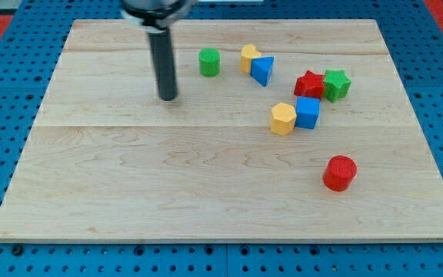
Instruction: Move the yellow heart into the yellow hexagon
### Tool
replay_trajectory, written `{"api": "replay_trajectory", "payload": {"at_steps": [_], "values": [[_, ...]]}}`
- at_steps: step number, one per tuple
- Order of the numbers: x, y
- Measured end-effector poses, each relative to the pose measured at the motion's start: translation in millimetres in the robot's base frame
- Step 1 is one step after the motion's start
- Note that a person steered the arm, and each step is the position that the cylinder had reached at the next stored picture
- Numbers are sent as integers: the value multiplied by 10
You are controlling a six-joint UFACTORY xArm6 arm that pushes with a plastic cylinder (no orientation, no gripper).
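Note:
The yellow heart (pixel 249 55) lies near the view's top, touching a blue triangle (pixel 263 70) on its right. The yellow hexagon (pixel 283 118) lies lower and to the right, touching a blue cube (pixel 308 112). My tip (pixel 167 98) rests on the board well to the left of both yellow blocks, below and left of a green cylinder (pixel 209 62).
A red star (pixel 309 83) and a green star (pixel 336 84) touch each other at the right. A red cylinder (pixel 340 172) stands alone at the lower right. The wooden board (pixel 129 185) sits on a blue pegboard.

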State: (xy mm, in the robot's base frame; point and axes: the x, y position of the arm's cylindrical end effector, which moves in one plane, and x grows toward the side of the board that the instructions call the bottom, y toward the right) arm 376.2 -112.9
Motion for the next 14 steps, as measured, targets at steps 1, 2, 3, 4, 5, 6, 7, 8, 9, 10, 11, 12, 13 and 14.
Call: {"api": "replay_trajectory", "payload": {"at_steps": [1, 2, 3, 4, 5, 6, 7, 8, 9, 10, 11, 12, 13, 14], "values": [[-511, -529], [-988, -783], [-1355, -154], [-1053, 316], [-818, 1002], [-788, 1215], [-1012, 1200], [-1003, 1394], [-593, 1483], [-480, 1523], [-940, 1178], [-1085, 1476], [-794, 1820], [-364, 1898]]}}
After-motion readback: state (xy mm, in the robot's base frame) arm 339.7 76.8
